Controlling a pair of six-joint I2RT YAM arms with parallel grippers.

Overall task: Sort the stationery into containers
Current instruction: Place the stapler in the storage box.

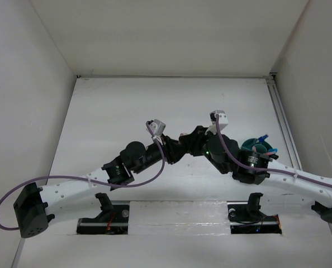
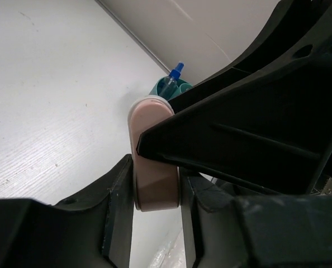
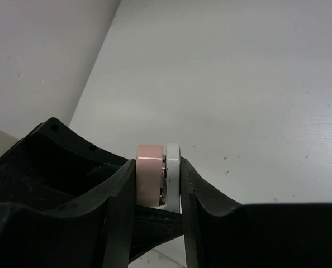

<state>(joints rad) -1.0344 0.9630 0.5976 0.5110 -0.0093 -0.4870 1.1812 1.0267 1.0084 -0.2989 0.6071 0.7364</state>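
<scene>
A pink stapler [image 2: 152,128] is held over the tabletop [image 1: 155,100], clamped at once by the left end effector [image 2: 156,181] and the right end effector [image 3: 159,178], apart from the teal cup [image 1: 259,147]. A blue-capped bottle [image 2: 175,71] is already seen standing in that cup; the stapler is judged not yet sorted.

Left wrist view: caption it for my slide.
Left gripper and right gripper both clamp a pinkish stapler; teal cup and blue-capped bottle behind.
</scene>
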